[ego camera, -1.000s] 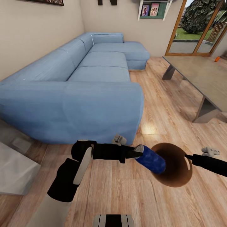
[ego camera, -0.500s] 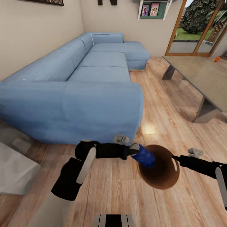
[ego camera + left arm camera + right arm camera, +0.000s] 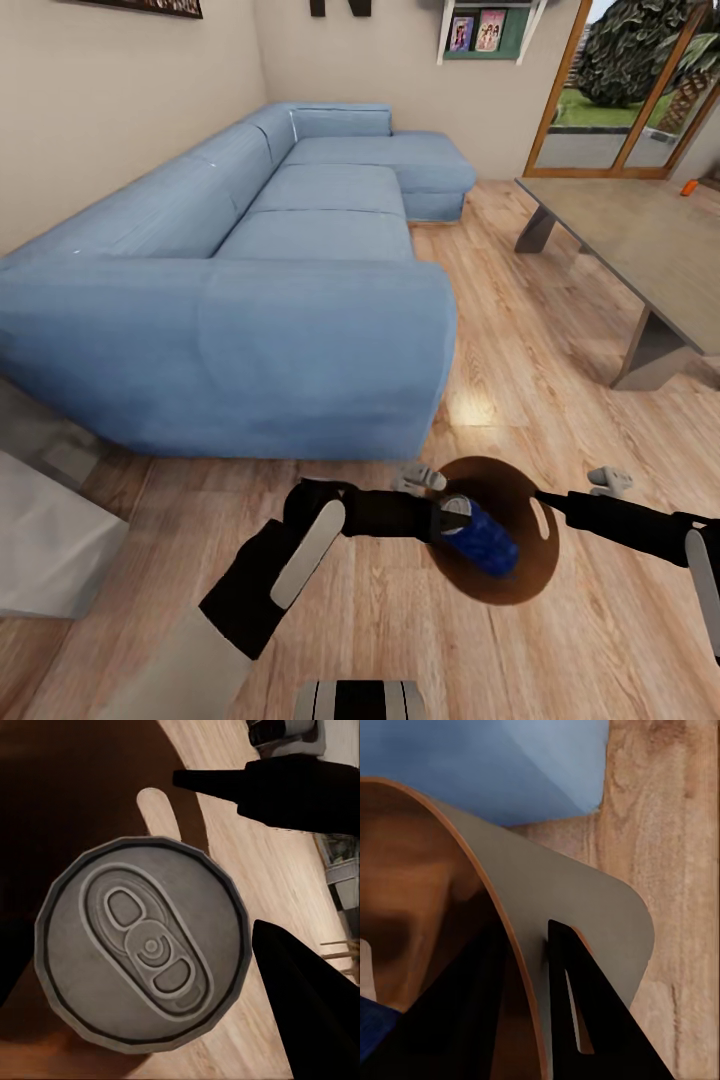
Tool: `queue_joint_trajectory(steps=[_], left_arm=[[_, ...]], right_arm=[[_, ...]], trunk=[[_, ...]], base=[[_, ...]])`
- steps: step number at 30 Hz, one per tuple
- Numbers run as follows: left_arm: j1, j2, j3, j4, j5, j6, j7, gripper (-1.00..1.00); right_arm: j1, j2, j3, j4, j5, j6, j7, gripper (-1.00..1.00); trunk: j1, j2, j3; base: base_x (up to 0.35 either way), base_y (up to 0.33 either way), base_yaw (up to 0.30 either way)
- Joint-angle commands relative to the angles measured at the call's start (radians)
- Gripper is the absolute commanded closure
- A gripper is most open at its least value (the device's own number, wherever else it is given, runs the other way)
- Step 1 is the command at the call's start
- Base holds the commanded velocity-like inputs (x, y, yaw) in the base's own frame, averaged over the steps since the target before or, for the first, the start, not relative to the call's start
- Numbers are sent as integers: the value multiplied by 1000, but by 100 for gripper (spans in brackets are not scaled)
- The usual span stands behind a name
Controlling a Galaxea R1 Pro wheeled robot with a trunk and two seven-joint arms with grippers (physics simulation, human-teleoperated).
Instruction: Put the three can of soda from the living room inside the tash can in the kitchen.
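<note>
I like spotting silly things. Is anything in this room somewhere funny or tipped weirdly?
Yes. The bin is up in the air over the floor, pinched at its rim by the right tool. The left tool holds a blue can tilted into its mouth. An orange can sits far off on the coffee table.

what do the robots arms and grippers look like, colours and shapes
Both arms are mostly black. The left arm carries a white oblong panel and turns white nearer the body. The left gripper and right gripper have slim, tapering black fingers, with small grey fittings at the wrists.

Blue sofa [image 3: 290, 260] against the wall, low table [image 3: 640, 240] well apart.
</note>
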Motion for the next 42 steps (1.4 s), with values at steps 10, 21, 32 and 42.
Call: queue_joint_trajectory(steps=[10,21,32,42], left_arm=[[-2,0,-70,2,71,-71,181,100],[-2,0,-113,-3,70,-100,251,100],[-2,0,-138,-2,89,-127,306,100],[-2,0,-140,10,87,-129,391,-100]], right_arm=[[0,-3,0,-1,-34,15,14,100],[0,-4,0,-1,-34,15,16,100],[0,-24,-2,-2,-34,15,88,100],[0,-24,-4,-2,-34,15,89,100]], trunk=[[0,0,0],[0,0,0],[0,0,0],[0,0,0]], base=[[0,0,0],[0,0,0],[0,0,0],[0,0,0]])
